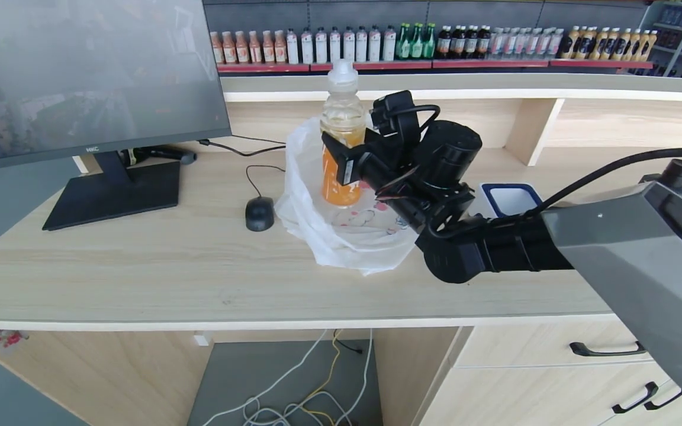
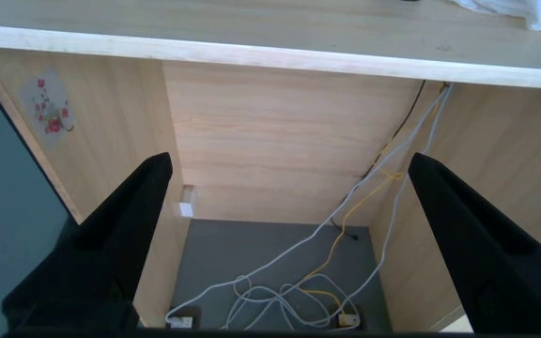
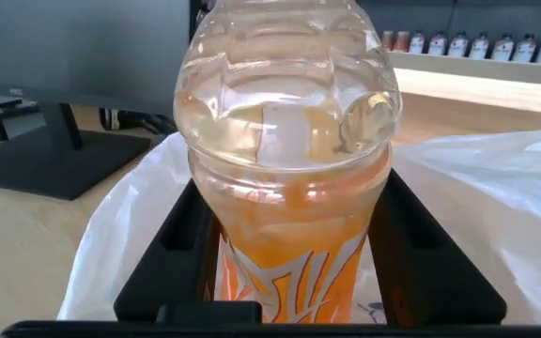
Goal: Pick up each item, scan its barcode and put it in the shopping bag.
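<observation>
The right gripper [image 1: 347, 165] is clamped on 1 orange drink bottle [image 1: 341, 112], held upright over the shopping bag [image 1: 317, 236]. The bottle's base seems just inside the bag's mouth, though that is hard to judge. This looks like the bagging step; next comes lowering, then release. The left gripper [image 2: 291, 169] hangs well clear of the bag, spread wide.
</observation>
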Controlling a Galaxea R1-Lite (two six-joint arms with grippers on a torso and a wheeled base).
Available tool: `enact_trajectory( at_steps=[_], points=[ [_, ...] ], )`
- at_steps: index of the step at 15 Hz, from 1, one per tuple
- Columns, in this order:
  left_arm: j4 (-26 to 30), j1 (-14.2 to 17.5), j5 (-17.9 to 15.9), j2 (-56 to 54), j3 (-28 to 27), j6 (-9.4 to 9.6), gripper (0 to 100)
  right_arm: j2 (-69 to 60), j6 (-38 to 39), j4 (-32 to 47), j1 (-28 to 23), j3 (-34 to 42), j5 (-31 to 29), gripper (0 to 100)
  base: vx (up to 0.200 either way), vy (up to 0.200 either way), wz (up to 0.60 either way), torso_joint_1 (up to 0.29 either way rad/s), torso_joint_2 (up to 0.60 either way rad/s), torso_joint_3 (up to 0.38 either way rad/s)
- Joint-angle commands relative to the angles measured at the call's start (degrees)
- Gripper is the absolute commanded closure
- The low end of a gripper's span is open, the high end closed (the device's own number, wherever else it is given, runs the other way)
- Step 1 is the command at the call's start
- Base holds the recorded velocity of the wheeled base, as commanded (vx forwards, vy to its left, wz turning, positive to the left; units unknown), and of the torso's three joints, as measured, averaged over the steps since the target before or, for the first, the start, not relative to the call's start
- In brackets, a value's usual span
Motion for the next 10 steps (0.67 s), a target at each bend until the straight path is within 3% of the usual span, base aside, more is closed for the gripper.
enact_trajectory(
  at_steps=[1, 10],
  points=[
    [0.0, 0.01, 0.0, 0.0, 0.0, 0.02, 0, 1.66, -0.09, -0.05, -0.06, -0.94, 0.04, 100, 0.0, 0.0, 0.0, 0.0, 0.0, 0.0],
    [0.0, 0.01, 0.0, 0.0, 0.0, 0.02, 0, 3.94, -0.35, -0.05, -0.06, -1.21, -0.23, 100, 0.0, 0.0, 0.0, 0.0, 0.0, 0.0]
  ],
)
